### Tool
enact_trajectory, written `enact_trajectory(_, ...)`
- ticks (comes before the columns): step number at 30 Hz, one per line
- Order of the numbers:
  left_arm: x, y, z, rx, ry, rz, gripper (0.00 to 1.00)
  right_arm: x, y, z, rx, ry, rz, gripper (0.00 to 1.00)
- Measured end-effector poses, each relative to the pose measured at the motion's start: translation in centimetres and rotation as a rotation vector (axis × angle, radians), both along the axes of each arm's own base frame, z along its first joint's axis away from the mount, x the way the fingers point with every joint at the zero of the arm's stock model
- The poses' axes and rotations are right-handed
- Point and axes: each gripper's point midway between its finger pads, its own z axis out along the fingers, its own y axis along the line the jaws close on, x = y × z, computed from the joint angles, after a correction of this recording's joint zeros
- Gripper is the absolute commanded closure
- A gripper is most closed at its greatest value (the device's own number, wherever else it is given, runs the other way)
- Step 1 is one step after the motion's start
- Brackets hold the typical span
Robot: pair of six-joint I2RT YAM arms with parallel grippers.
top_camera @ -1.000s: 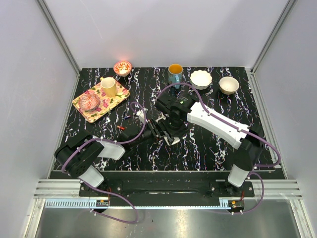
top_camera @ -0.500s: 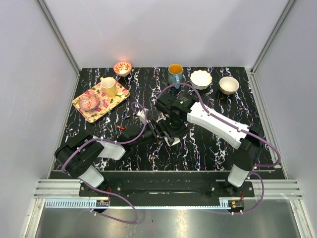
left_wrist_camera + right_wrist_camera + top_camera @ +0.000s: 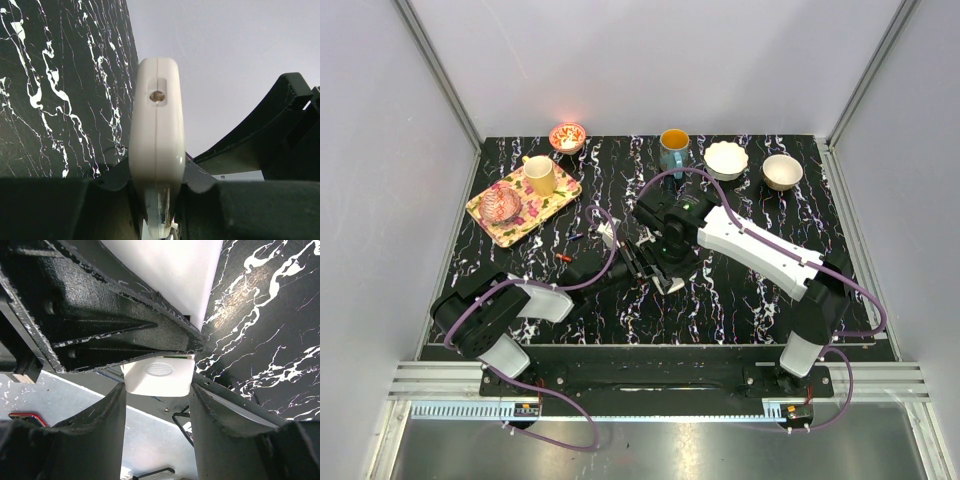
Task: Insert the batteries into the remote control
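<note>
Clamping remote control (image 3: 156, 125) as before, left claw (image 3: 157, 180) tight, right claw (image 3: 157, 392) pinching its end, nothing visibly shifted.

A slim white plastic remote control (image 3: 156, 145), edge-on, is clamped in the jaws of the left gripper (image 3: 156, 176), beside a black white-veined surface (image 3: 65, 90).

We're seeing almost nothing moving. From above, the wrist cluster on the near side of the teal mug (image 3: 673, 148) is keeping its place. The right gripper (image 3: 157, 386) is holding still. The left gripper (image 3: 156, 172), with the remote control (image 3: 156, 135), is staying where it was. We're not resolving anything finer.
</note>
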Motion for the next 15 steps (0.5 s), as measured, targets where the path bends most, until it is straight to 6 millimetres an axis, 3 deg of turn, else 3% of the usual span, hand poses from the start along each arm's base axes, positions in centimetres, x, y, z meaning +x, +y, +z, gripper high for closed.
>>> enact_trajectory(15,0.05,-0.13,-0.03,0.007,-0.002,-0.004,1.0,-0.01,-0.05,0.0,-0.003,0.0,-0.007,1.0)
